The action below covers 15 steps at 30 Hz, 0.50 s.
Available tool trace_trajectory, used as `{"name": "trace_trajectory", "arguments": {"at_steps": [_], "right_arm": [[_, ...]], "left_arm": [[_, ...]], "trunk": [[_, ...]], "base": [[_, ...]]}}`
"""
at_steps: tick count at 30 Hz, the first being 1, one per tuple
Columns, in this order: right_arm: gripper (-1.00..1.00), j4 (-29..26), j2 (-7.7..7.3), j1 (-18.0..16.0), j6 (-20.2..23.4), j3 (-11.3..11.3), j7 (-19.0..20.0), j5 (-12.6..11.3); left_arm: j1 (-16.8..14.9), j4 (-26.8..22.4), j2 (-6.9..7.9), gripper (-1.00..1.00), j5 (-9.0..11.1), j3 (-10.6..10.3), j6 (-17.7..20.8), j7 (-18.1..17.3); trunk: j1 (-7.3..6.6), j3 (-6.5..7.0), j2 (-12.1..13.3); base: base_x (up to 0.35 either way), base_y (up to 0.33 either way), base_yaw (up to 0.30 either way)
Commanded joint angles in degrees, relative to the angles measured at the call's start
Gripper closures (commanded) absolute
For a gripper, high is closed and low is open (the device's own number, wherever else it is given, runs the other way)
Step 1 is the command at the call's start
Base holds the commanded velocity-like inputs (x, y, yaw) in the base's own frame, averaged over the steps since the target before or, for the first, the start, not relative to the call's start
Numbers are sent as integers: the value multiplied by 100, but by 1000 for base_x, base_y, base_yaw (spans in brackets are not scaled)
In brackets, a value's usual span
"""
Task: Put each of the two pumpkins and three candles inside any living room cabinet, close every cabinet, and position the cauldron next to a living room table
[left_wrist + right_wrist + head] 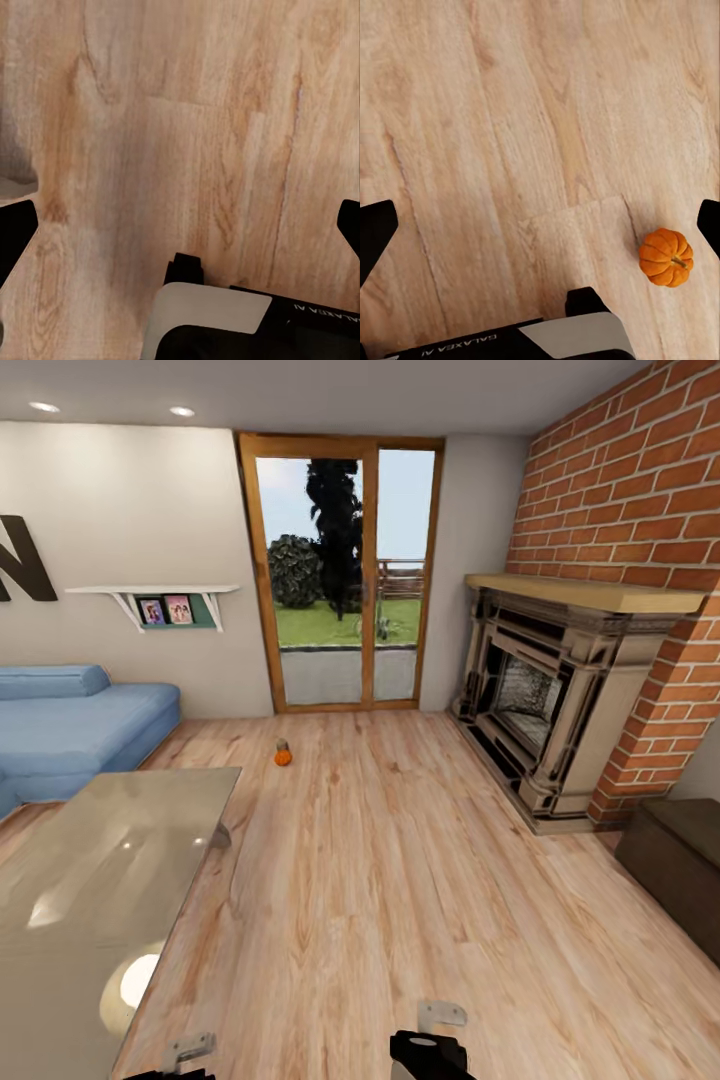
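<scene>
From the head, a pumpkin (283, 756) was seen far off on the floor (400, 880), beyond the table (90, 880). In the left wrist view, the left gripper (180, 225) was spread over bare boards. In the right wrist view, the right gripper (540, 225) was spread too, a pumpkin (666, 257) lying near; fetching was judged pending, a descent onto it being called for.

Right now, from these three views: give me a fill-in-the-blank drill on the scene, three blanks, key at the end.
1. The pumpkin in the head view sits on the wooden ____.
2. Left of the grey table stands a ____ sofa.
3. The fireplace is set into a red ____ wall.

Missing words: floor; blue; brick
</scene>
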Motion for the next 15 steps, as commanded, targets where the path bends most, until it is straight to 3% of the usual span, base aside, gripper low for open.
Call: {"name": "trace_trajectory", "arguments": {"at_steps": [1, 15], "right_arm": [[-100, 1, 1, 0, -50, 0, 0, 1], [-100, 7, -5, 0, -342, 7, 2, -2]], "left_arm": [[1, 0, 0, -100, 0, 0, 0, 0], [-1, 0, -15, -100, -8, -16, -58, 0]], "trunk": [[0, 0, 0], [0, 0, 0]], "base": [[294, 119, 0], [323, 14, 0]]}}
